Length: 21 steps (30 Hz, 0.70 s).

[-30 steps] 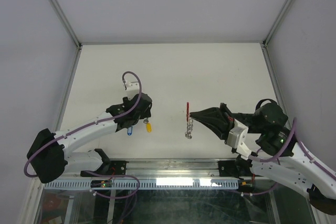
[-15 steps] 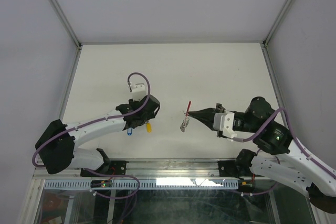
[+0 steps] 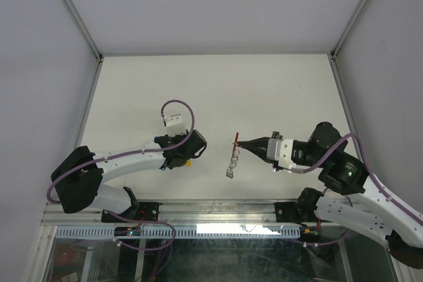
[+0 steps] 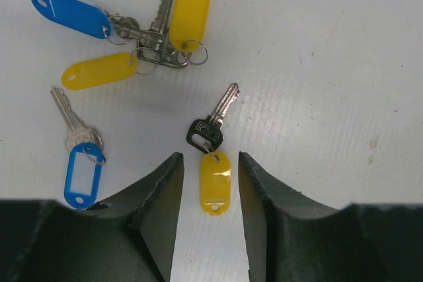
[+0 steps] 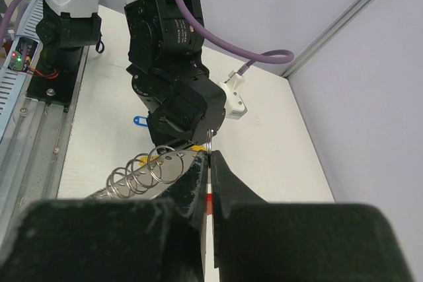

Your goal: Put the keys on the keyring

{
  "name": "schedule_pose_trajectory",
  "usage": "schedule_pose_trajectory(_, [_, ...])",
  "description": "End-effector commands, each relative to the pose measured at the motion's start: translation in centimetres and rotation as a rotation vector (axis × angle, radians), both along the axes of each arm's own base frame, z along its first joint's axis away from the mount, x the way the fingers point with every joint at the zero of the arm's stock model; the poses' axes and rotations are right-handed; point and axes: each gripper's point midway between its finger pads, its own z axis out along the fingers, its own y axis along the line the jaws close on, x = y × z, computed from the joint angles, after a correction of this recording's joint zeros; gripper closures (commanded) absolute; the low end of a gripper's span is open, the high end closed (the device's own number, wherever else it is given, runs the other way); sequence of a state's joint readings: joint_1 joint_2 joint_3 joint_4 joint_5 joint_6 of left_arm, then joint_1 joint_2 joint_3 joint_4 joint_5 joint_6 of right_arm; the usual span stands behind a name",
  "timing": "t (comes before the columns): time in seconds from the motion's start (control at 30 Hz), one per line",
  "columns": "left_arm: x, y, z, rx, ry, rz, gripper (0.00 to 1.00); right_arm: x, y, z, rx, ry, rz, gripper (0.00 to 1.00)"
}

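Several keys lie on the white table in the left wrist view: a clump with a blue tag (image 4: pixel 69 12) and two yellow tags (image 4: pixel 190 12), and a lone key with a blue tag (image 4: pixel 84 175). A black-headed key (image 4: pixel 210 130) carries a yellow tag (image 4: pixel 215 189). My left gripper (image 4: pixel 208 156) is open, low over the table, its jaws either side of that yellow tag. In the top view the left gripper (image 3: pixel 187 152) hides most keys. My right gripper (image 3: pixel 242 142) is shut on the keyring (image 3: pixel 232 158), held above the table by its red part (image 5: pixel 210 199); its silver rings (image 5: pixel 142 170) hang left.
The left arm's wrist (image 5: pixel 172 77) stands close in front of the right gripper. A metal rail (image 3: pixel 218 212) runs along the table's near edge. Grey walls and frame posts (image 3: pixel 73 11) close in the white table (image 3: pixel 264 90) at the sides and back.
My left gripper has moved right and nearer over the keys. My right gripper has come down a little with the keyring, whose silver end has swung to the lower left.
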State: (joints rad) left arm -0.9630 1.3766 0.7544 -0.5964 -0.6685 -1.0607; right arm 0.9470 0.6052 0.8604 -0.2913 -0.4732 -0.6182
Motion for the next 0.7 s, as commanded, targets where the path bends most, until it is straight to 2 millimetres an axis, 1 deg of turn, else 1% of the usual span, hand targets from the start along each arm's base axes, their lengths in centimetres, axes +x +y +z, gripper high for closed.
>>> schedule_pose_trajectory(0.0, [0.2,0.3,0.0,-0.010,-0.031,0.048,0.63,-0.2,-0.3,3.0,0.076,-0.023,-0.009,1.00])
schedule_pose_trajectory(0.23, [0.2,-0.3,-1.2,-0.020,-0.011,0.037,0.64,-0.4,-0.2,3.0,0.078,-0.004,0.000,1.00])
schedule_pose_trajectory(0.33, [0.2,-0.5,-1.4,-0.031,-0.012,0.035,0.65,-0.4,-0.1,2.9,0.076,0.000,0.002,1.00])
schedule_pose_trajectory(0.43, [0.1,-0.6,-2.3,-0.007,0.009,0.031,0.67,-0.3,-0.1,2.8,0.072,-0.001,0.001,1.00])
schedule_pose_trajectory(0.67, [0.3,-0.9,-2.6,0.002,0.013,0.020,0.70,-0.3,0.0,2.9,0.069,-0.008,0.003,1.00])
